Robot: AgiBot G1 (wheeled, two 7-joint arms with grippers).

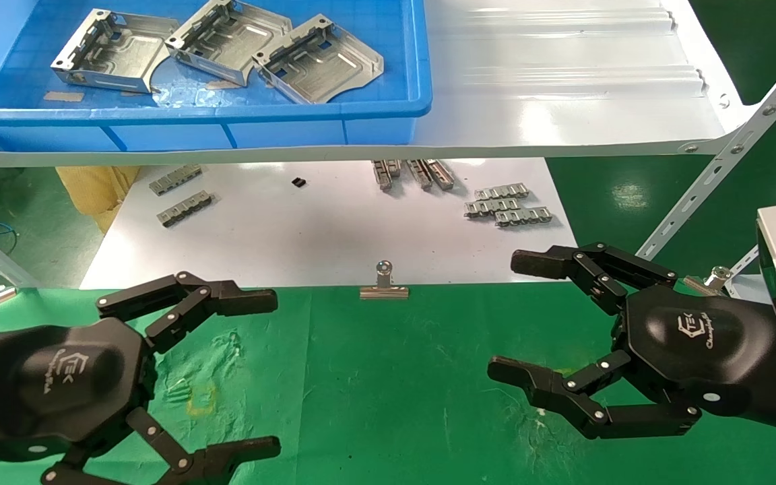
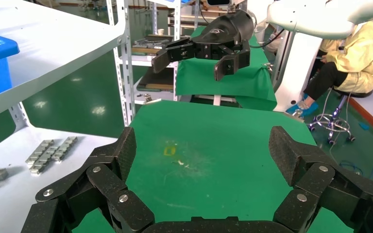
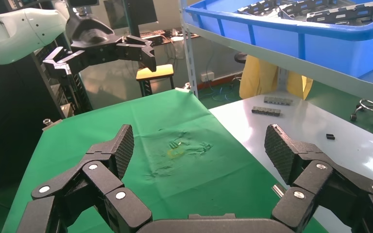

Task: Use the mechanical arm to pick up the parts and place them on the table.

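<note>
Three silver stamped metal parts (image 1: pixel 216 30) lie in a blue bin (image 1: pixel 334 118) on the white shelf at the back left; they also show in the right wrist view (image 3: pixel 340 10). My left gripper (image 1: pixel 273 370) is open and empty above the green table (image 1: pixel 388 397), at its left. My right gripper (image 1: pixel 506 316) is open and empty above the table's right side. Each wrist view shows its own open fingers (image 2: pixel 291 150) (image 3: pixel 284 150) over bare green cloth, with the other arm's gripper farther off.
A glossy white ribbed shelf (image 1: pixel 563 81) holds the bin. Below it a white board (image 1: pixel 334 229) carries small silver linked clips (image 1: pixel 506 205). A silver binder clip (image 1: pixel 384 283) sits at the cloth's far edge. A perforated white rack strut (image 1: pixel 731 158) slants at the right.
</note>
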